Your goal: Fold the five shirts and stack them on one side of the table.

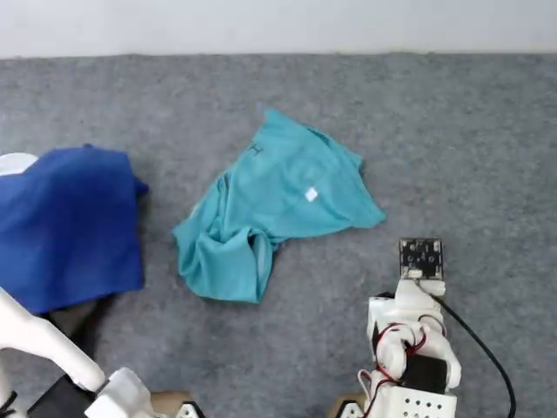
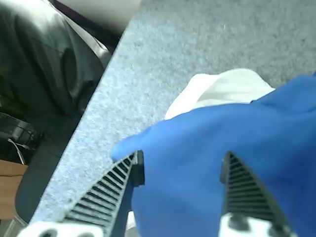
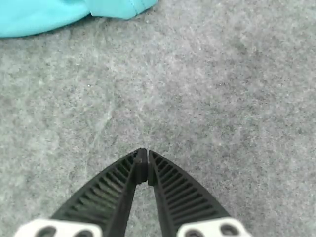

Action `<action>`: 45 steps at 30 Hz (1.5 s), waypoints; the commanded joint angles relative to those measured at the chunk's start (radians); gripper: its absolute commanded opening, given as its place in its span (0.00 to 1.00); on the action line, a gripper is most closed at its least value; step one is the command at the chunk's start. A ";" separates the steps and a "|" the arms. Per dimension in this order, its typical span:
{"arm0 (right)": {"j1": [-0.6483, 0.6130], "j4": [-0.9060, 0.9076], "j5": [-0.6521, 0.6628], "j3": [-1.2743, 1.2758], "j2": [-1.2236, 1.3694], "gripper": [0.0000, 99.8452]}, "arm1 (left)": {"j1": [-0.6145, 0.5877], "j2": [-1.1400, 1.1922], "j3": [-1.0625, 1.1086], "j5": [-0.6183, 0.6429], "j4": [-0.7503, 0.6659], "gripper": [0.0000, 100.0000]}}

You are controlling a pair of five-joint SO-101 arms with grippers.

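Crumpled and unfolded at the middle of the grey table (image 1: 452, 131), a teal shirt (image 1: 278, 205). Well apart from it, at the left arm's edge, a blue shirt (image 1: 70, 226) lying flat over a white shirt (image 1: 13, 164) (just a pale corner peeking out from under the blue). Left gripper (image 2: 182, 165) partly open right above the blue cloth, nothing between its fingers; touching or not, cannot tell. Right gripper (image 3: 144, 165) pressed together, empty, over bare table near the teal shirt's hem.
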 commanded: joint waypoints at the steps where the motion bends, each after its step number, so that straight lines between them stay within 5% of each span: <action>1: -0.010 -0.016 0.008 0.014 -0.001 0.01 | 0.057 -0.037 -0.211 0.008 0.129 0.25; 6: -0.010 -0.016 0.008 0.014 -0.001 0.01 | 0.287 -0.031 -0.403 0.044 0.405 0.25; 21: -0.010 -0.016 0.008 0.014 -0.001 0.01 | 0.947 -0.038 0.298 0.080 0.381 0.25; 25: -0.010 -0.016 0.008 0.014 -0.001 0.01 | 1.094 -0.038 0.469 0.121 0.282 0.25; 33: -0.010 -0.016 0.008 0.014 -0.001 0.01 | 1.227 0.002 0.707 0.144 0.054 0.28; 45: -0.010 -0.016 0.008 0.014 -0.001 0.01 | 1.260 0.282 0.719 0.144 -0.104 0.28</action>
